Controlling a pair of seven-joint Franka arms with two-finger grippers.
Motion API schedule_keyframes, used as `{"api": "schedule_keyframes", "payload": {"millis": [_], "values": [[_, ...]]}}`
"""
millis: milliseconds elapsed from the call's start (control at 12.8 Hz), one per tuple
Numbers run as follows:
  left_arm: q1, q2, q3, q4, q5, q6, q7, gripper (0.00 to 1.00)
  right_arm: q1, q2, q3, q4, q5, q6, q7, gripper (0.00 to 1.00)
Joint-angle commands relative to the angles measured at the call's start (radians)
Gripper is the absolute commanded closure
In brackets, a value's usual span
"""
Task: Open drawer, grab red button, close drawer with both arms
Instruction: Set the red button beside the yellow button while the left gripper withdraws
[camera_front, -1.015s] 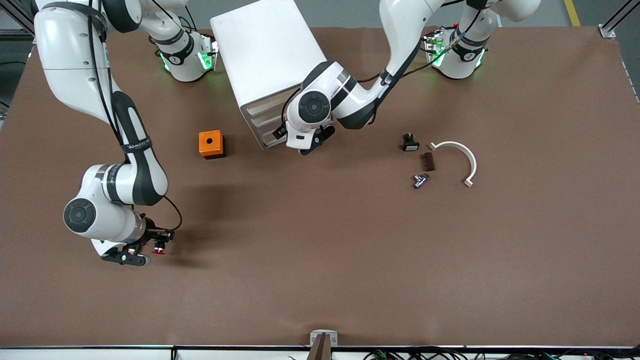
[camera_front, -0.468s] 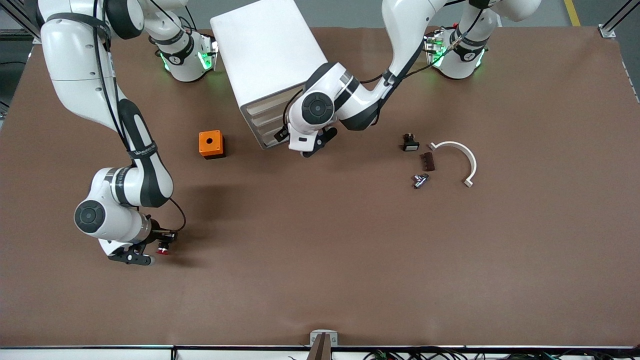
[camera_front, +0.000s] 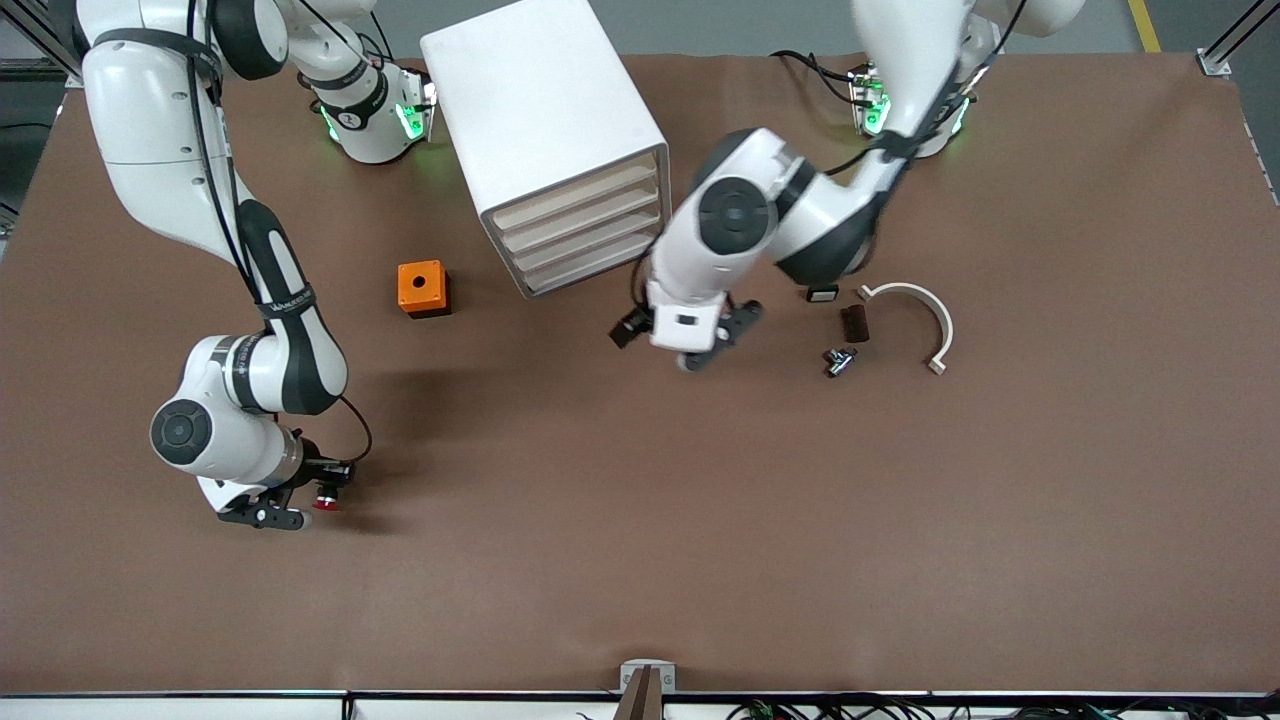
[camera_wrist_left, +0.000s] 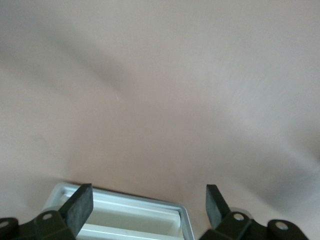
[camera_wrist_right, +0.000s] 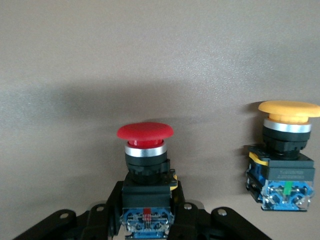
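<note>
Right hand (camera_front: 318, 497) clamps the red-capped button (camera_front: 322, 499) over open bench (camera_front: 700, 520); left hand (camera_front: 712, 345) hangs apart near the cabinet (camera_front: 540, 120).

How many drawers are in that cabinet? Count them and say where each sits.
4, stacked in the white cabinet: the uppermost drawer, the second drawer under it, the third drawer below that, and the lowest drawer nearest the table. None seems hidden.

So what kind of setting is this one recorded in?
Most likely a robotics lab bench: two arms bolted along a brown-covered table, a white drawer cabinet, and loose industrial parts such as the red-capped button and a curved white bracket.
</note>
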Motion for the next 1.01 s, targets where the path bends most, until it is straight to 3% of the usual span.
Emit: {"api": "schedule_keyframes", "payload": {"millis": [0,234,468,702,937], "values": [[0.121,-0.131,-0.006,-0.014,0.016,-0.177,0.166,0.01,-0.026,0.007,0.022,0.001,0.009,0.018,-0.026,0.0],[0.268,-0.24,-0.006,-0.016,0.019,-0.38,0.408,0.01,-0.028,0.006,0.022,0.006,0.009,0.017,-0.025,0.0],[0.405,-0.31,-0.007,-0.019,0.062,-0.493,0.637,0.01,-0.032,-0.004,0.021,0.012,0.008,0.01,-0.026,0.0],[0.509,-0.353,-0.007,-0.028,0.132,-0.532,0.827,0.01,-0.031,-0.04,0.021,0.014,0.0,-0.017,-0.039,0.0],[0.609,-0.396,-0.007,-0.048,0.168,-0.552,1.016,0.01,-0.046,-0.12,0.015,0.032,-0.004,-0.162,-0.115,0.0]]}}
